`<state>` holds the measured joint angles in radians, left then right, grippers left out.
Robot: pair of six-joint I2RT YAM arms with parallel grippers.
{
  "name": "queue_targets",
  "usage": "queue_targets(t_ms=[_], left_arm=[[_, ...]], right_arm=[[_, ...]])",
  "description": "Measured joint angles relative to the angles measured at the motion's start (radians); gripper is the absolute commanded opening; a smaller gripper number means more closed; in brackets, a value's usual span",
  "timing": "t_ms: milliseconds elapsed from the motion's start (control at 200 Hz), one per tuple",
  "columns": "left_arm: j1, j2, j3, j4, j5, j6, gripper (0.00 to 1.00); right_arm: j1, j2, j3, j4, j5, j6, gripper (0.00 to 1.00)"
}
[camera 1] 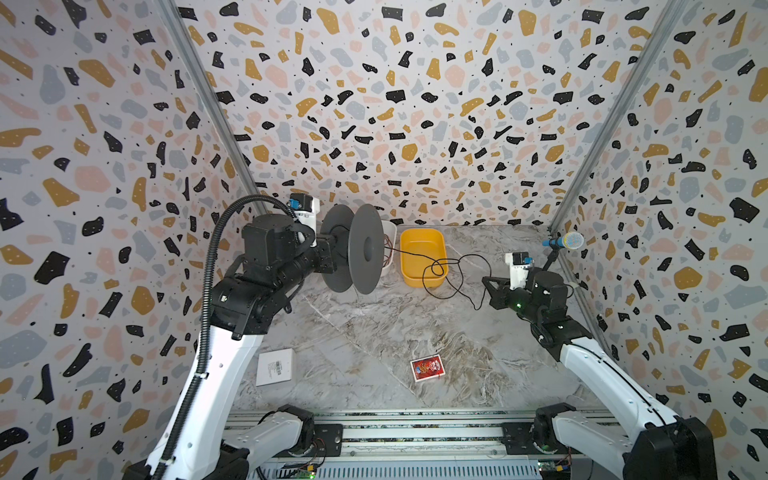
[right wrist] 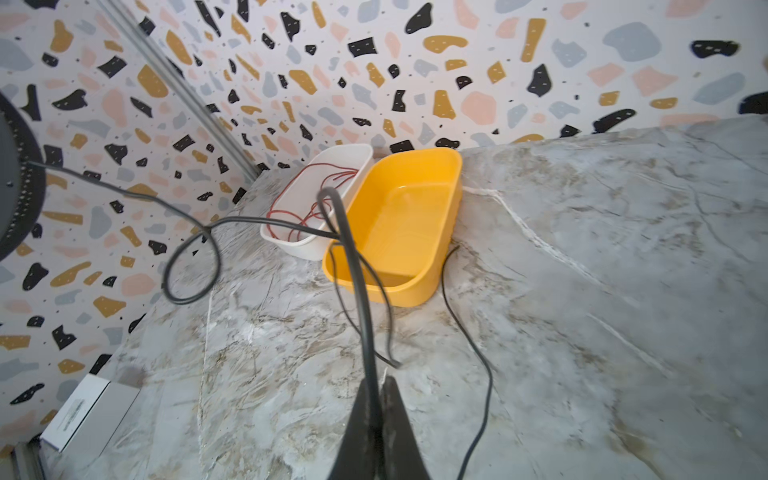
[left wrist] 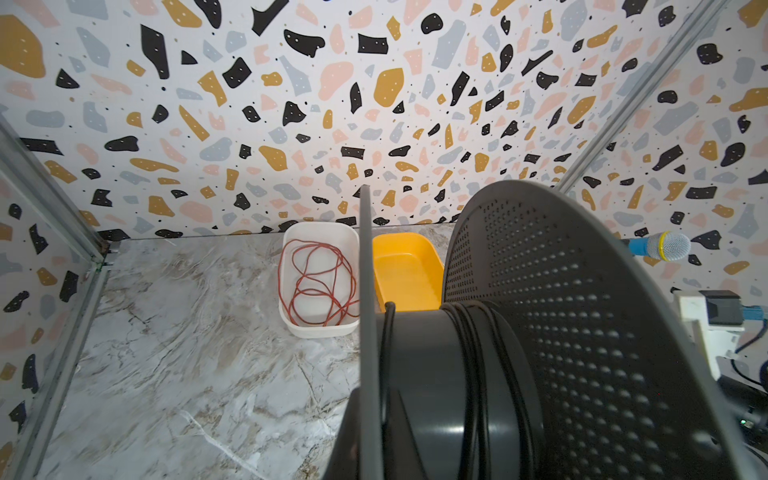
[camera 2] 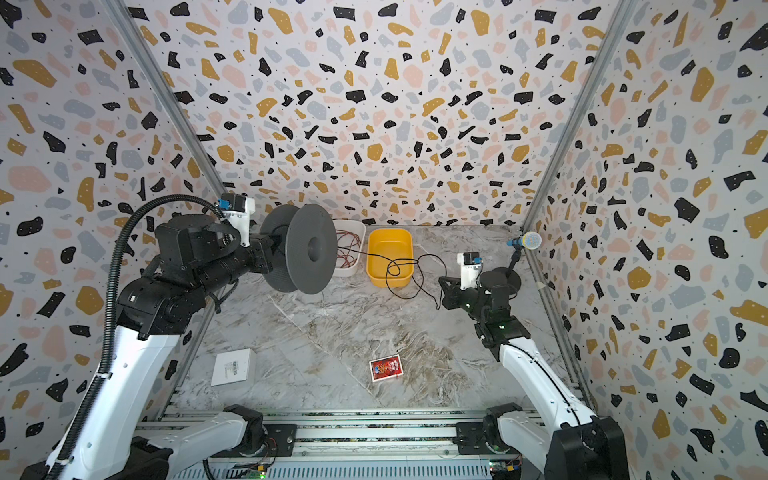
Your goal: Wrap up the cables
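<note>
One thin black cord [right wrist: 360, 291] runs from a few turns on the one dark grey perforated plastic spool [camera 1: 361, 230], across the one yellow plastic tub's [camera 1: 419, 281] front rim, into the right gripper [right wrist: 377, 384], whose jaws are pinched together on it. Left of the tub, the left gripper [camera 1: 326, 255] clamps the spool.

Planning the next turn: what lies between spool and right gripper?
Slack black cord running off the spool, looping by the yellow tub's near corner; both top views show it.
</note>
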<state>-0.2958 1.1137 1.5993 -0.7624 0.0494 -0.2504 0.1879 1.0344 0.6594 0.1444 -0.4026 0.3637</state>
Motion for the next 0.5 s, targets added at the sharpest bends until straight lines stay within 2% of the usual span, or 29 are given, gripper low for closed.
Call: queue_targets(t_ms=[255,340,501], left_arm=[[0.034,0.003,0.027,-0.009,-0.15,0.005,0.0],[0.047,0.005,0.027,-0.011,-0.203,0.005,0.0],[0.066,0.03,0.027,-0.013,-0.299,0.005,0.0]], right_arm=[[-0.267,-0.002,0.0,-0.077,-0.058,0.093,0.0],[-0.343,-0.006,0.003,-0.122,-0.04,0.102,0.0],[-0.419,-0.041,0.039,-0.233,0.029,0.081,0.0]])
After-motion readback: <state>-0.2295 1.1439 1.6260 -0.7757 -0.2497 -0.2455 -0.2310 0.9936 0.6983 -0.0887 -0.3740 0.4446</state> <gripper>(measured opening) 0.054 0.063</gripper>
